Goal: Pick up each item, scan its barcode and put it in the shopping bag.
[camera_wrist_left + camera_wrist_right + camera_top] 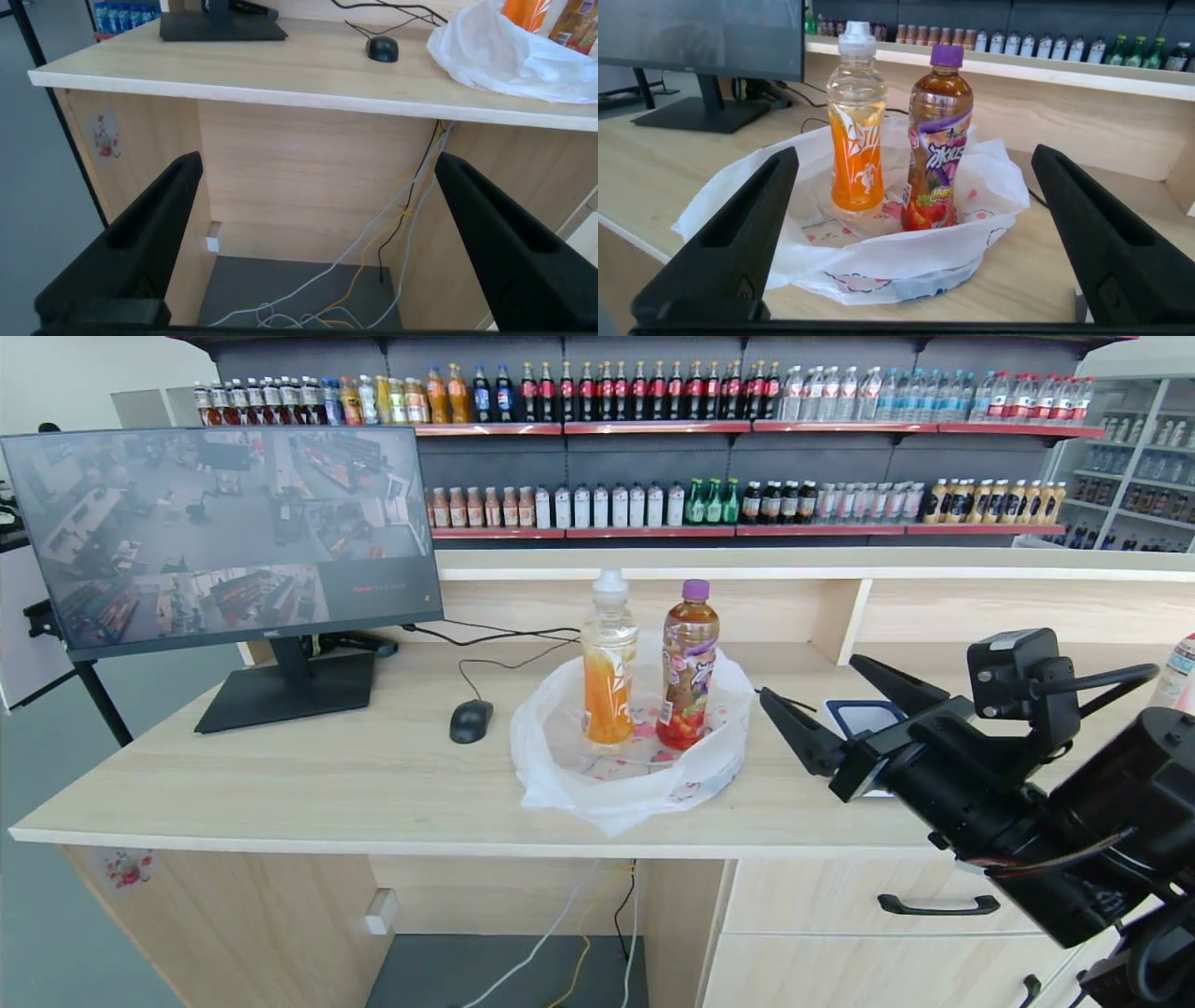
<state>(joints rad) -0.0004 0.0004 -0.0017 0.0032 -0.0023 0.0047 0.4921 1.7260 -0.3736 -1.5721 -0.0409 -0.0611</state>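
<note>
A white shopping bag [625, 775] lies open on the wooden counter [280, 775]. Two bottles stand upright inside it: an orange drink bottle [608, 663] with a white cap and a reddish drink bottle [689, 667] with a purple cap. My right gripper [810, 679] hangs open to the right of the bag, pointing at it, empty. From the right wrist, the orange bottle [856, 131] and the purple-capped bottle [938, 140] stand ahead of the open right gripper [915, 159]. My left gripper [320, 163] is open and empty below the counter's front edge, facing the counter's front panel.
A monitor [219, 537] stands at the counter's left with a black mouse [470, 721] and cables beside it. A blue-rimmed white pad [864, 717] lies behind the right gripper. Another bottle [1178, 672] shows at the far right edge. Drink shelves line the back wall.
</note>
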